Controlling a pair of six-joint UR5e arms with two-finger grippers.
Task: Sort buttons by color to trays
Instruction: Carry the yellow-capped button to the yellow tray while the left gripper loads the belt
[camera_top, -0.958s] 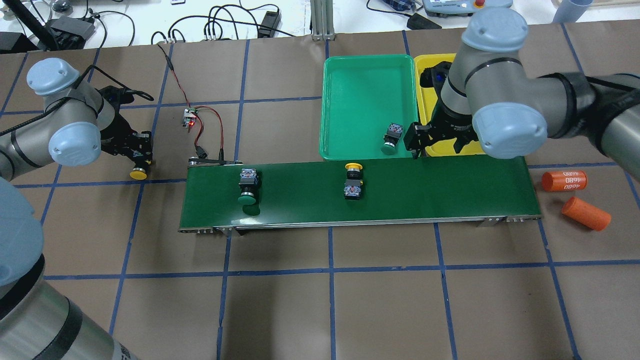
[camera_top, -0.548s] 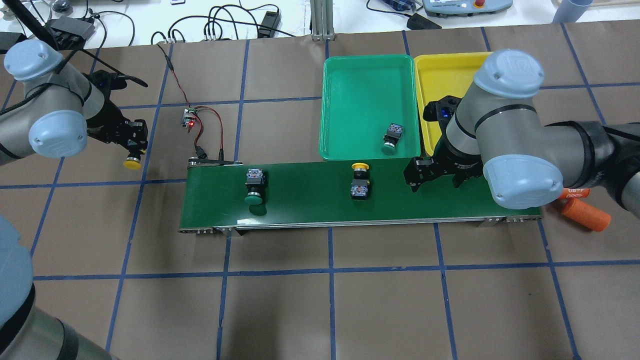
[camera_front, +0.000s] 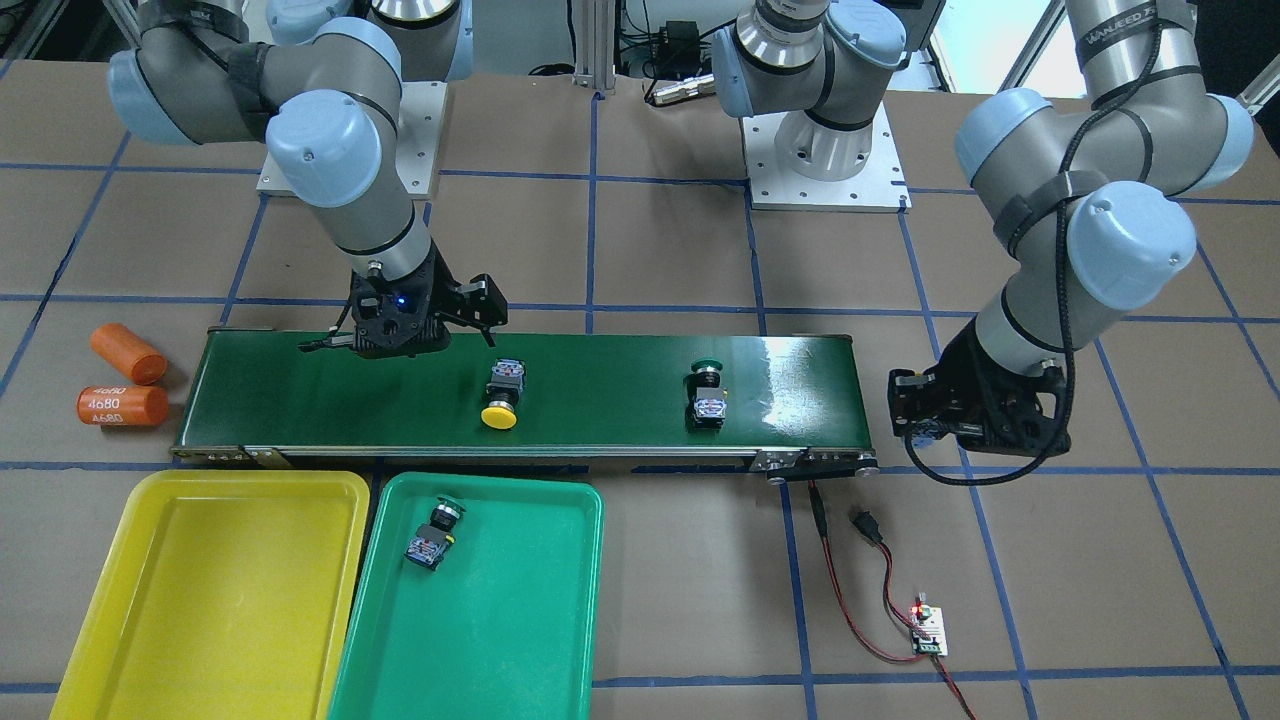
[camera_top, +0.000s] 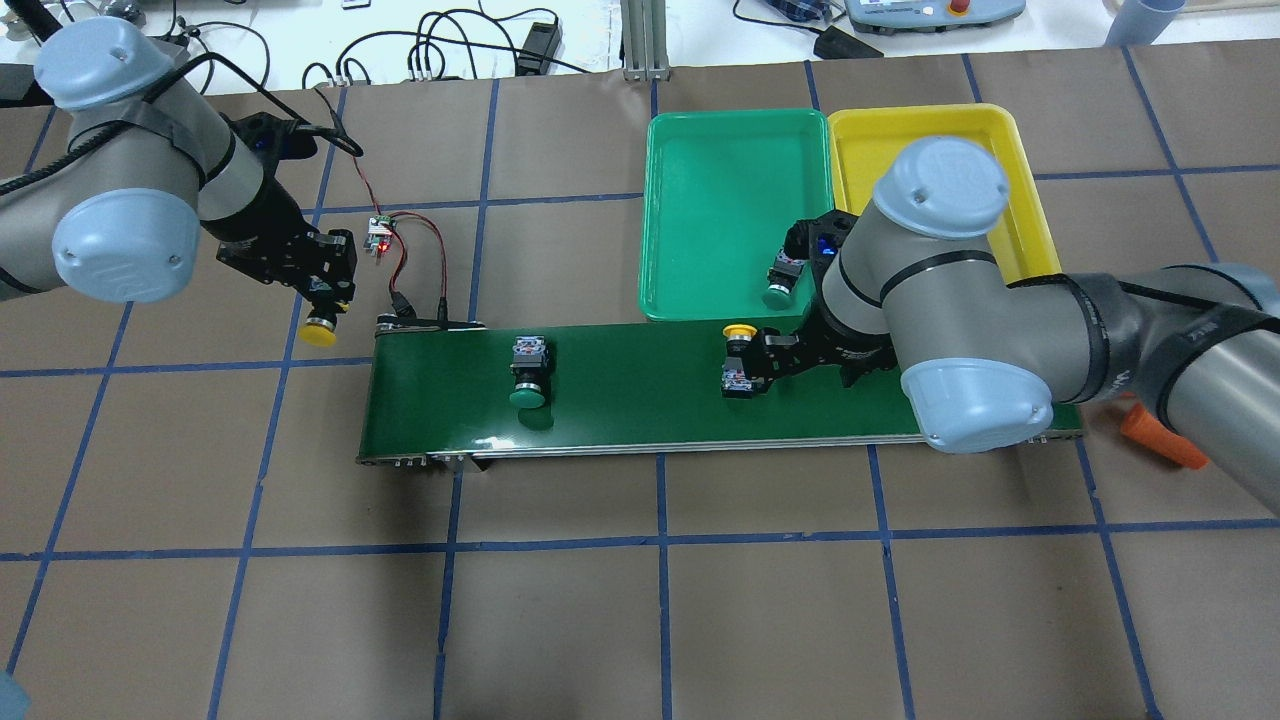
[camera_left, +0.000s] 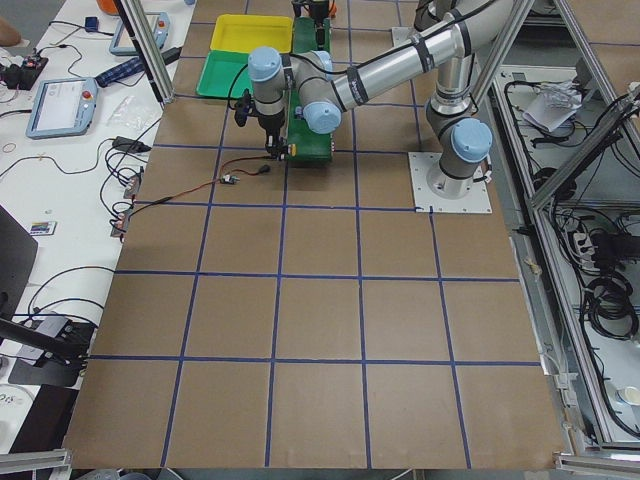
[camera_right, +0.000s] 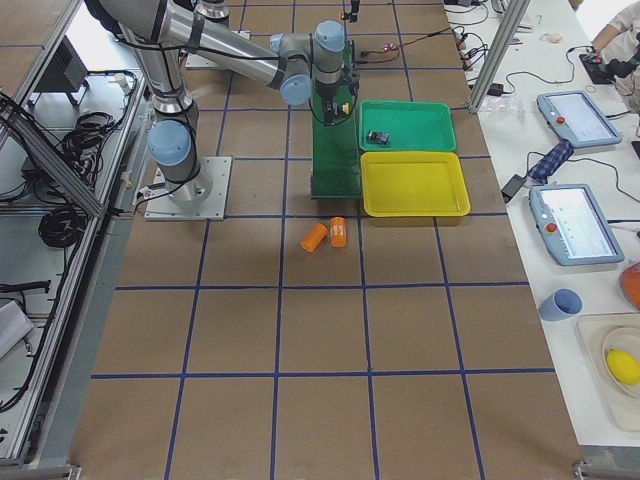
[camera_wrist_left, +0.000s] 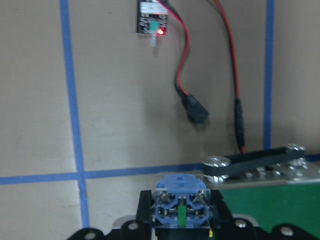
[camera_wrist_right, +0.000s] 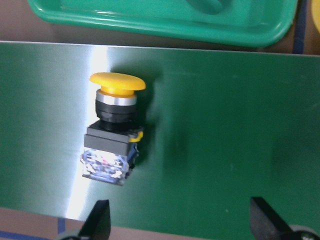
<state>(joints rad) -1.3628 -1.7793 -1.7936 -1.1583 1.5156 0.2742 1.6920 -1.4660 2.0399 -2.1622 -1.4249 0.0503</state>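
My left gripper (camera_top: 322, 298) is shut on a yellow-capped button (camera_top: 320, 333) and holds it just off the conveyor's left end; its blue-grey contact block shows between the fingers in the left wrist view (camera_wrist_left: 180, 206). My right gripper (camera_top: 790, 362) is open above the belt, right beside a second yellow-capped button (camera_top: 738, 360), which lies on the belt ahead of the spread fingertips (camera_wrist_right: 97, 220). A green-capped button (camera_top: 528, 375) lies on the belt further left. Another green-capped button (camera_top: 783, 275) lies in the green tray (camera_top: 720, 180). The yellow tray (camera_top: 940, 125) holds no button.
The long dark-green conveyor belt (camera_top: 640, 410) runs across the table in front of both trays. A small circuit board (camera_top: 378, 235) with red wires lies near the belt's left end. Two orange cylinders (camera_front: 122, 405) lie past the belt's right end.
My right gripper came from over the yellow tray down and left to the belt's yellow button. My left gripper carried its yellow button right toward the belt. Both belt buttons drifted right.
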